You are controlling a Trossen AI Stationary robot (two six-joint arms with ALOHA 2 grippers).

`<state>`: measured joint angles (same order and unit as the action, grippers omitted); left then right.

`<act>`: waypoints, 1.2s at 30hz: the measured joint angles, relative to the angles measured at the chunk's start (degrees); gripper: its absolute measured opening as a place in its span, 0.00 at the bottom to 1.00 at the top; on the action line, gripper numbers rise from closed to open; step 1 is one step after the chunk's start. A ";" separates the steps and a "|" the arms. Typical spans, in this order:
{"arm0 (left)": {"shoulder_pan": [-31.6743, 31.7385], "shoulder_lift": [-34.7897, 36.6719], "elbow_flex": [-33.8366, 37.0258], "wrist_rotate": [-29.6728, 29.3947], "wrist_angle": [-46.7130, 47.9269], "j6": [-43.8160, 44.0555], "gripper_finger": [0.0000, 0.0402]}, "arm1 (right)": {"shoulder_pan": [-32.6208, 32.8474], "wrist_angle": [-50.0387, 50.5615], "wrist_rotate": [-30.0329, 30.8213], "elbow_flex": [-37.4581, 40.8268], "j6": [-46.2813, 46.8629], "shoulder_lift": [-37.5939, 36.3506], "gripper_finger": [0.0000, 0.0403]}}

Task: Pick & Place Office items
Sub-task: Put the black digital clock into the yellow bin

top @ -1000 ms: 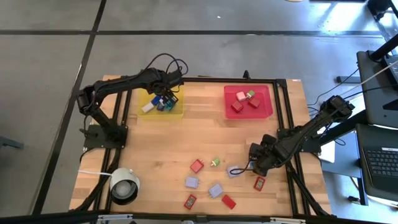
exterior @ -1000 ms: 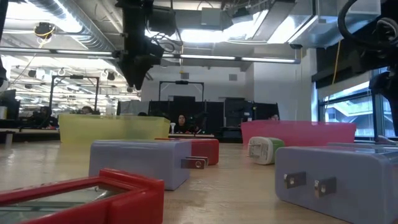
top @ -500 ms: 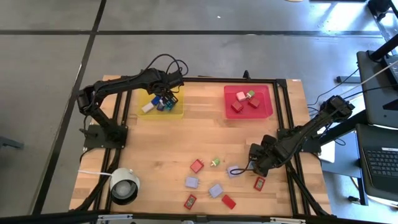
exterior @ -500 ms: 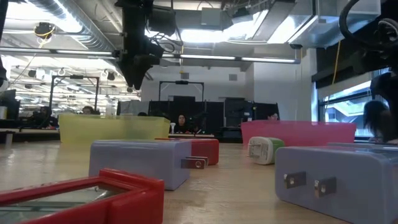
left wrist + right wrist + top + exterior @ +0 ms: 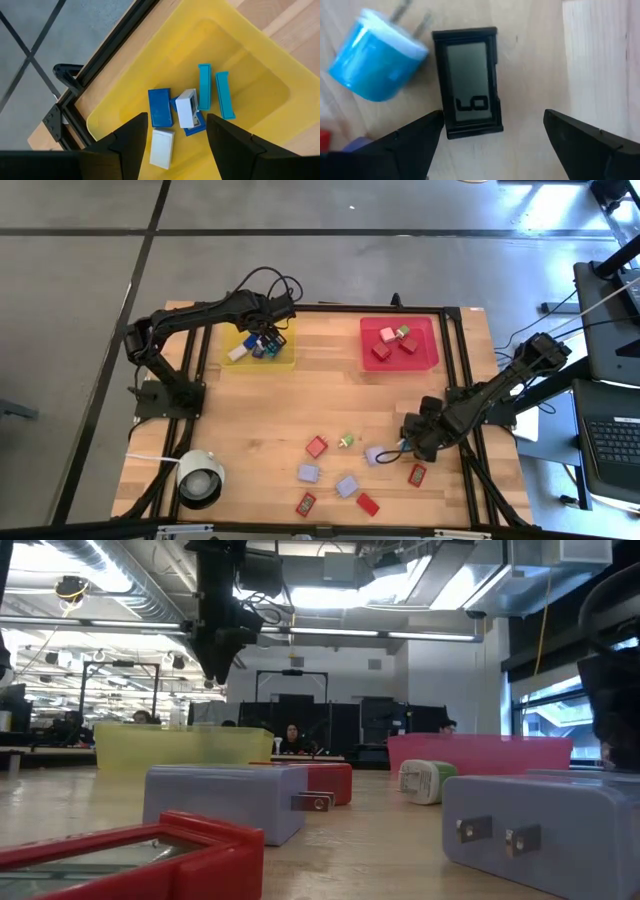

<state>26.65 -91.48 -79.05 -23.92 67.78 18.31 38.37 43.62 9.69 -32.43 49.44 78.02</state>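
Partly hidden black counter (image 5: pixel 470 82), right end effector (image 5: pixel 492 135) spread, above

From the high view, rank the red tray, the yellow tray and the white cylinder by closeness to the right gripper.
Right gripper hangs over the loose items at the table's near right.
1. Red tray: far edge, right side.
2. Yellow tray: far edge, left side, under the left gripper.
3. White cylinder: near left corner; close to the yellow tray in rank.
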 joint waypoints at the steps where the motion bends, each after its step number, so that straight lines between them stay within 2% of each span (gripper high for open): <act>1: 0.00 0.00 0.00 0.02 -0.02 0.00 0.49 | 0.02 -0.19 0.53 0.02 -1.32 0.00 0.88; 6: 0.00 0.00 0.00 0.02 -0.04 0.42 0.49 | -0.39 -0.75 0.18 0.09 -3.66 0.02 0.88; 10: 0.00 0.00 0.00 0.00 -0.06 0.42 0.49 | -0.96 -1.66 -2.13 0.13 -3.60 0.04 0.83; 16: 0.00 0.00 0.00 0.02 -0.28 0.44 0.49 | -2.36 -4.15 -5.76 0.22 -3.88 0.15 0.68; 24: 0.00 0.00 0.00 0.02 -0.30 0.46 0.49 | -2.67 -4.65 -6.75 0.17 -3.24 0.17 0.40; 27: 0.00 0.00 0.00 0.21 -0.35 0.46 0.49 | -2.64 -3.34 -6.52 -0.92 -2.45 0.41 0.38; 32: 0.00 0.00 0.00 1.98 -3.24 0.10 0.49 | -2.64 2.77 -0.41 -6.97 -3.75 0.50 0.38; 36: -1.61 0.00 0.00 9.20 -9.15 -2.29 0.49 | -2.64 7.26 8.14 -12.66 -6.77 0.40 0.43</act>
<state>25.05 -91.48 -79.05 -14.71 58.63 16.01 35.73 50.88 17.83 -45.09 42.67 78.42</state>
